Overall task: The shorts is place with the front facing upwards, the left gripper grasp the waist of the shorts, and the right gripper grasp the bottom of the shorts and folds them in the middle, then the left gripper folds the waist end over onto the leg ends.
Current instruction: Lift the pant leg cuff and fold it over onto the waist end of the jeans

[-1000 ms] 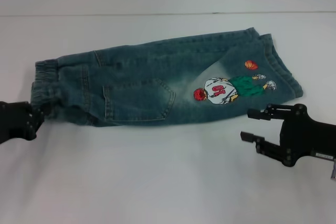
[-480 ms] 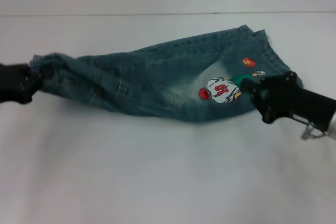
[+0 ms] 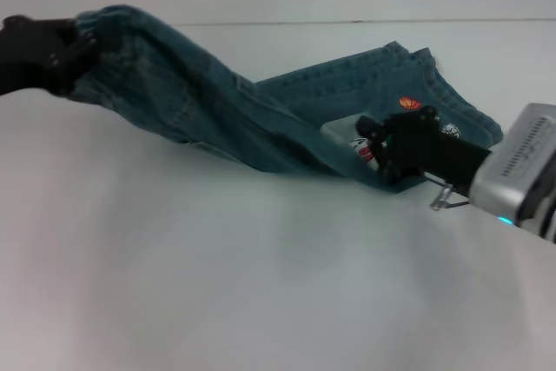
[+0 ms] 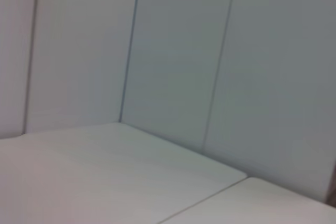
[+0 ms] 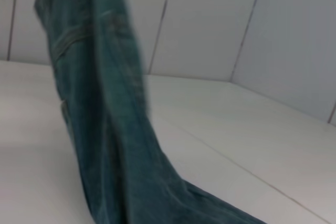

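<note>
Up off the white table (image 3: 217, 284), the denim shorts (image 3: 217, 115) hang in a long slope: left gripper (image 3: 52, 54) pinches the raised waist, right gripper (image 3: 391, 149) presses on the leg ends, can't tell its fingers. Waist travels toward that right gripper next.

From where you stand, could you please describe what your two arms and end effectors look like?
Both end effectors are matte black and blocky: the left end effector and the right end effector. Behind the right one sits a silver-grey wrist housing with a ribbed vent, a small cyan light and a thin metal bracket.
</note>
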Available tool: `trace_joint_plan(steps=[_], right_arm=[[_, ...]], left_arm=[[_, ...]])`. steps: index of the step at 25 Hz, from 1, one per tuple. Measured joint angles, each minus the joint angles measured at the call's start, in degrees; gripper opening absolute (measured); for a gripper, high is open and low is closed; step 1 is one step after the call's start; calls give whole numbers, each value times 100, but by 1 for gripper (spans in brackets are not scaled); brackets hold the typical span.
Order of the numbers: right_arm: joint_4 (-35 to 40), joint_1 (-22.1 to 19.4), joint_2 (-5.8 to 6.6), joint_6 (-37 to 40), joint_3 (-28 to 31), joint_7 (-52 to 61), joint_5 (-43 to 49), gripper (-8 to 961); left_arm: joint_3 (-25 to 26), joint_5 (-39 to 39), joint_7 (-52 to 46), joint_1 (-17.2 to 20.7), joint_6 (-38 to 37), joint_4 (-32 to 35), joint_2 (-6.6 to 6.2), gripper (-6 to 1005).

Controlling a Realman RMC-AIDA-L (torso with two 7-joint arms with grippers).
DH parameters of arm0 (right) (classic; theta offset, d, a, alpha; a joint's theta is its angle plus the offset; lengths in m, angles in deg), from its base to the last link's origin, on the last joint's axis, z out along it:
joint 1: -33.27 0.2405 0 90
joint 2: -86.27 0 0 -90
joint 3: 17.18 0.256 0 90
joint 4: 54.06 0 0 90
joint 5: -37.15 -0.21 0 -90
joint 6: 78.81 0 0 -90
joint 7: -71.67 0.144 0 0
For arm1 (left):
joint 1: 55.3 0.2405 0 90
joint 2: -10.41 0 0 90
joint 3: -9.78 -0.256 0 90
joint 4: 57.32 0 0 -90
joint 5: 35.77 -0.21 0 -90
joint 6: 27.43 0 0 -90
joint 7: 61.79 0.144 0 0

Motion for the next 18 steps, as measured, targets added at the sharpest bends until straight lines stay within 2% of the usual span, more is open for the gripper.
trace_joint_plan(steps=[7, 14, 18], right_arm=[[-579, 549, -28, -312, -70, -220, 46, -1], [-1211, 1251, -84, -768, -489, -264, 102, -1], [-1564, 1631, -88, -928, -434, -266, 406, -1]], left_arm=[[-861, 50, -765, -272, -18, 487, 2, 48], [-1369, 329, -1208, -422, -35, 765, 3, 48], [-1534, 442, -1361, -467, -26, 912, 11, 47]])
